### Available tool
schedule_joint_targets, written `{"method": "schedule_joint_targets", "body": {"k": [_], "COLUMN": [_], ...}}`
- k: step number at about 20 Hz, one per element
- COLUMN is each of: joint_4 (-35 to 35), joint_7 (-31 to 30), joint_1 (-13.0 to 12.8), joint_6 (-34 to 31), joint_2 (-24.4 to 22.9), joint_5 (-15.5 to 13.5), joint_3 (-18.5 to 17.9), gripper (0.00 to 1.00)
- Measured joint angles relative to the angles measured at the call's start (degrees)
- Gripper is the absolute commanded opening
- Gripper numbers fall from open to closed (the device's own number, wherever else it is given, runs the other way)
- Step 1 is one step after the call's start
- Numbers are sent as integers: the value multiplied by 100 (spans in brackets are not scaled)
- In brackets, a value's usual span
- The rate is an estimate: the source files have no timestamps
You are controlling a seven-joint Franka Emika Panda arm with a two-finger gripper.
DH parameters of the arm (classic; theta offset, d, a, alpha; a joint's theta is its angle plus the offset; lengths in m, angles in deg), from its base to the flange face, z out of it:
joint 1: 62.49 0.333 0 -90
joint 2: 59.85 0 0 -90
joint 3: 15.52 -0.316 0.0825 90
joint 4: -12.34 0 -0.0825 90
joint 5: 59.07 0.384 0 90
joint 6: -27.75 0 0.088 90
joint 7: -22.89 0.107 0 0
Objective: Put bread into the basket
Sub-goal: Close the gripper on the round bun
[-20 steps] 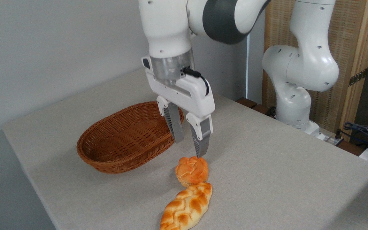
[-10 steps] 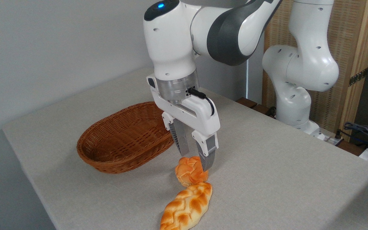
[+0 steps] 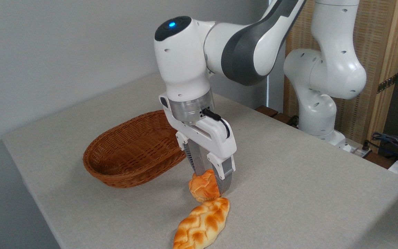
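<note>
My hand (image 3: 210, 180) is down at the surface (image 3: 288, 180), its two grey fingers (image 3: 225, 176) standing on either side of the bread (image 3: 202, 186), a small round knotted bun with a golden-orange crust. The fingers are still open around the bun's sides, so I judge I am not yet gripping it, and the bun rests on the surface, not yet lifted.

The basket (image 3: 130, 152), oval, reddish-brown wicker, sits empty just to the left and a little behind the bun, near but not touching it.

The main risk lies in front. A longer braided loaf (image 3: 202, 223) touches the bun's lower edge. If I lift at an angle, or if a fingertip has caught its tip, I may drag or flip that loaf.

The bun also looks soft and rounded. A shallow grip high on its sides could let it slip free mid-carry and fall short of the basket's flared rim.
</note>
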Motion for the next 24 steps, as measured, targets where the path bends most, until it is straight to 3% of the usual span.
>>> {"method": "schedule_joint_targets", "body": {"k": [3,4,6,8,11,24], "joint_4": [97,114,144,161,165,165], "joint_7": [0,1,9,67,186,223], "joint_1": [-7,-8,-24,-66,-86,-108], "joint_6": [151,173,190,192,194,195], "joint_2": [0,0,0,1,9,15], "joint_5": [0,0,0,0,0,0], "joint_3": [0,0,0,0,0,0], "gripper": [100,96,65,51,40,39]}}
